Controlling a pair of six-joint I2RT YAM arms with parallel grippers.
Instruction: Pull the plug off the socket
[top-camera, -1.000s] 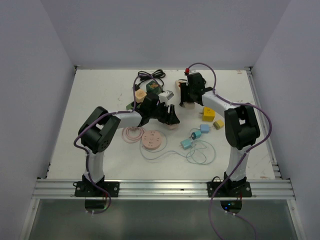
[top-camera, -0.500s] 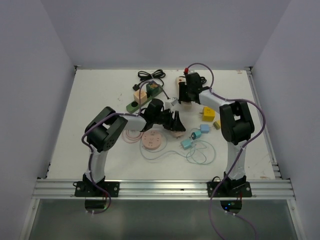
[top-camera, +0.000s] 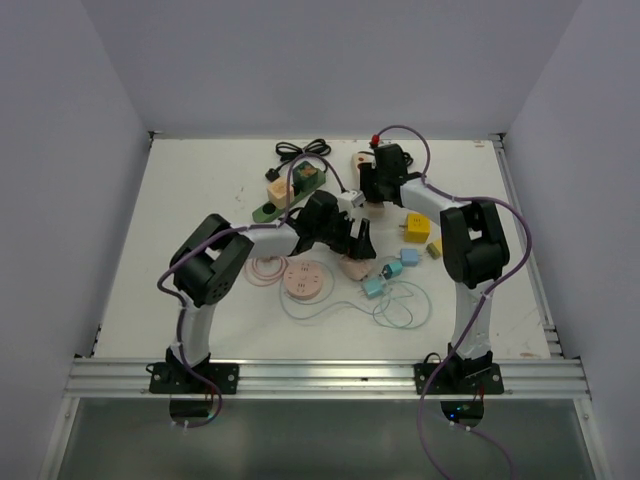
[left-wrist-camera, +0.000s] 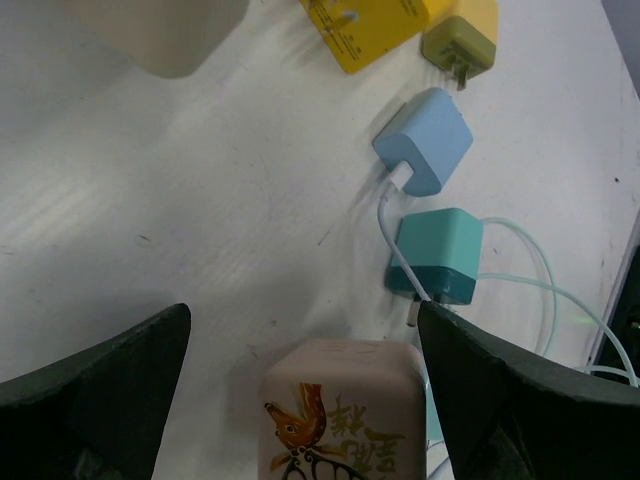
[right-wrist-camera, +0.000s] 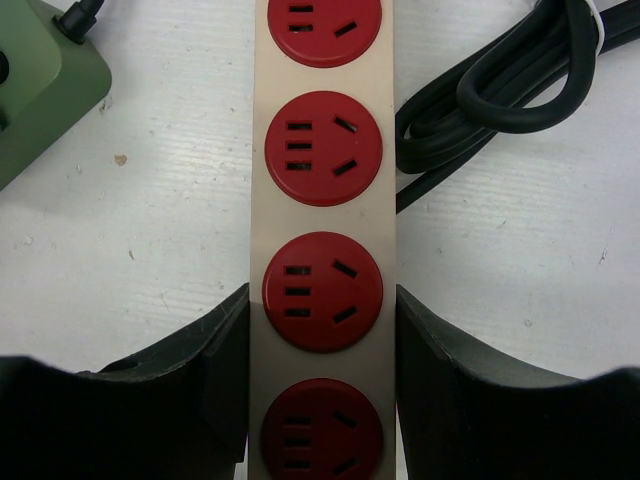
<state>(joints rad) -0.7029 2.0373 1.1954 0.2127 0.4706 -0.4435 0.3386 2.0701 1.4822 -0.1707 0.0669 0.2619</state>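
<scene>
The power strip (right-wrist-camera: 322, 200) is located at the far centre of the table (top-camera: 200, 220). A second strip (top-camera: 285, 195) and a coiled cable (top-camera: 303, 150) lie to its left. The plug (left-wrist-camera: 340, 400) is set nearer, with a round socket (top-camera: 304, 280) to its left and a first charger (left-wrist-camera: 424, 140) and a second charger (left-wrist-camera: 436, 255) to its right.

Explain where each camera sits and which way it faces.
Top external: above and behind, facing down at the table; left arm and right arm show.
Left wrist: on left arm, facing down; open left gripper frames a pink plug.
Right wrist: on right arm, facing down; right gripper clamps a power strip.
Shared: pink plug, top and left wrist.
</scene>
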